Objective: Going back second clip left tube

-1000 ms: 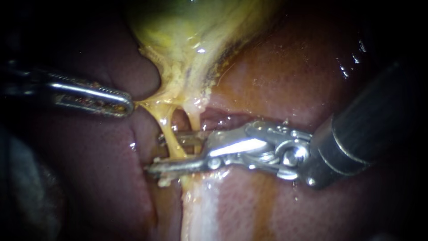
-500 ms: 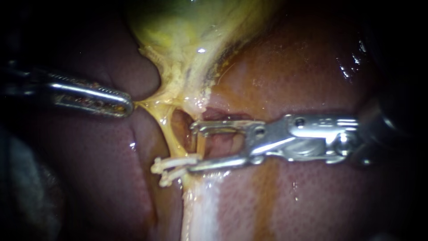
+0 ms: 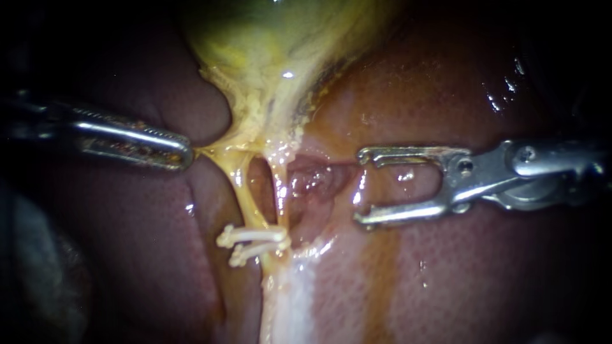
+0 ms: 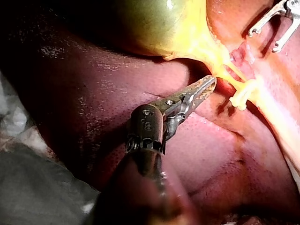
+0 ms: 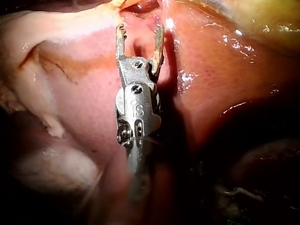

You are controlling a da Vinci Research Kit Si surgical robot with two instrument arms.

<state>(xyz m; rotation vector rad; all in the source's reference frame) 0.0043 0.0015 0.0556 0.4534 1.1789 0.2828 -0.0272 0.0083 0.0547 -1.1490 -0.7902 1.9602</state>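
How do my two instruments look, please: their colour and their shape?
Both are bare silver metal at the tip. The left instrument has long, narrow, finely ridged jaws with brownish stains and a pinned wrist joint on a dark shaft. The right instrument has thin, frame-like jaws with small hooked ends, and a hinge with round pins.

The liver (image 3: 446,95) bears everything: the yellow-green gallbladder (image 3: 268,38) lies on it, and two thin yellow tubes (image 3: 241,191) run from that across its red flesh. Pale cloth (image 4: 23,187) shows at the liver's edge.
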